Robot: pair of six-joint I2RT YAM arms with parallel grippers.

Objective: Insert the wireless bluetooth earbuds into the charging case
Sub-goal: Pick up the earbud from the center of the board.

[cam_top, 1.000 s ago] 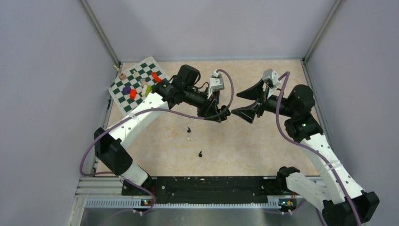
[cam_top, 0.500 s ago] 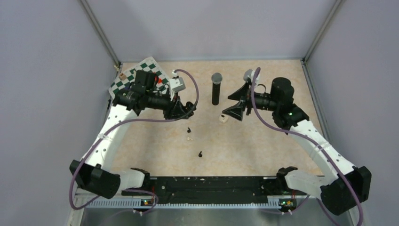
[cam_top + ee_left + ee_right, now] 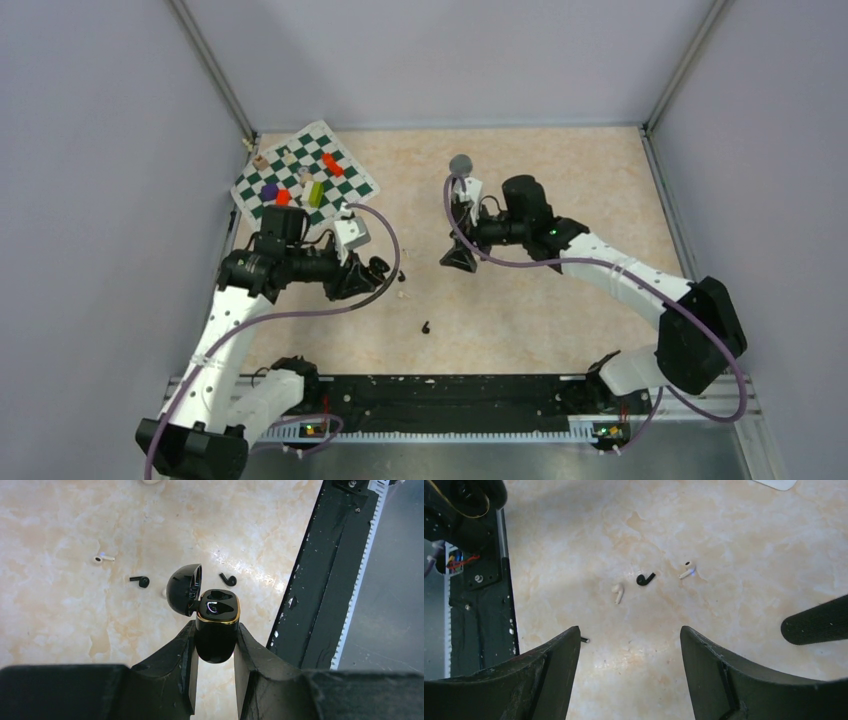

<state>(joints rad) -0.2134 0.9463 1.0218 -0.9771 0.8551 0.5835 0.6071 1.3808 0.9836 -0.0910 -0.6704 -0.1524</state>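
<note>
Our left jaws pinch the black charging case [image 3: 216, 630], lid open, nr the front rail [image 3: 310, 595] of the desk [image 3: 65, 610]. Our right jaws gape wide, empty. Ahead of them we see a black earbud [image 3: 644, 578] btwn two white earbuds [image 3: 617, 592], none touching, bare desk round them; mic [image 3: 816, 627] at the view's right edge.

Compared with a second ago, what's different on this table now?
The left gripper, clamped on the open black charging case, pulled back from the middle toward the near left. The right gripper, open and empty, swung left toward the centre, partly covering the black microphone. The tiny loose earbuds and green chequered mat stayed put.
</note>
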